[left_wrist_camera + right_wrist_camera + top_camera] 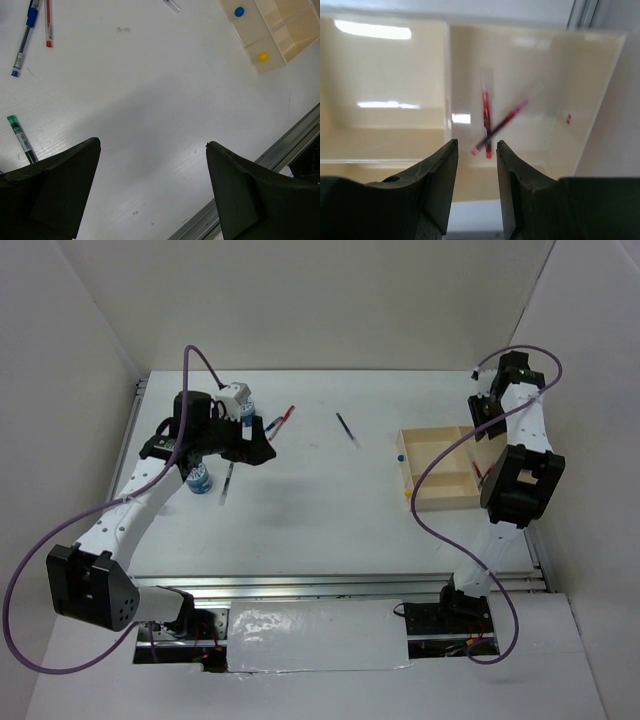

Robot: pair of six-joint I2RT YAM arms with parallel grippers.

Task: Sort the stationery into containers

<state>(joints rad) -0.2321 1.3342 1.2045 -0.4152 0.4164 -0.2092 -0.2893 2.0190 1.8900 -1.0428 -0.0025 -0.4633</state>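
Note:
The beige tray (445, 506) sits at the right of the table. My right gripper (477, 145) hangs over its right-hand compartment (580, 125), jaws apart with nothing between them. Below it lie two red pens, one straight (485, 107) and one blurred and slanted across it (512, 116). My left gripper (152, 147) is wide open over bare table at the left. Ahead of it lie a blue pen (24, 45), a red pen (48, 22) and a green-capped pen (21, 139). A dark pen (346, 427) lies mid-table. A blue-and-white roll (199, 479) stands beside the left arm.
Small blue (239, 11) and yellow (262, 56) dots sit on the outside of the tray's left wall. A metal rail (280, 150) runs along the table's near edge. White walls close in the table on three sides. Purple cables loop off both arms.

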